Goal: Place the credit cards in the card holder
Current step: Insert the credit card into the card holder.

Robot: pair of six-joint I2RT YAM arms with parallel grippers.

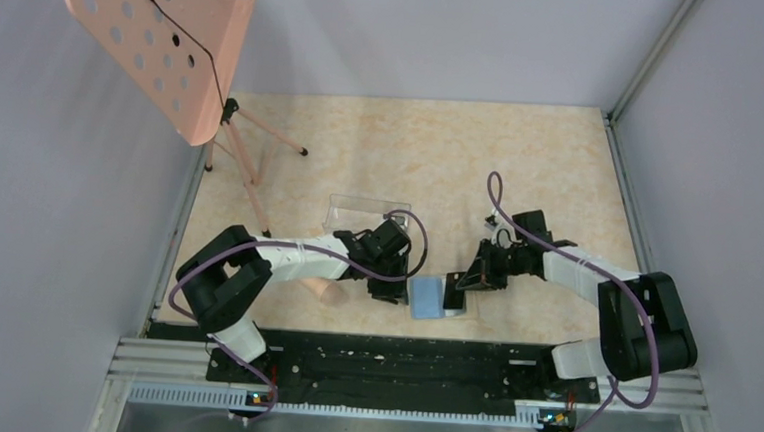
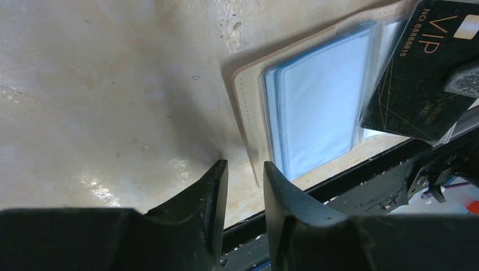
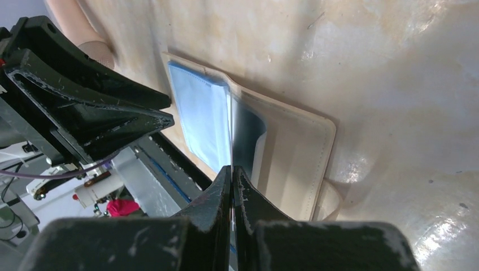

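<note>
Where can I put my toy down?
The widest bare patch is the back of the table, between the legs of the music stand and the right wall. It is crowded at the front middle: the left hand and the right hand, gripping a credit card, meet at the card holder, with the clear box behind.

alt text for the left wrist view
An open card holder lies on the marbled table, clear sleeves showing, with a black VIP credit card angled over its right side. The left gripper, fingers slightly apart, sits at its lower-left corner.
</note>
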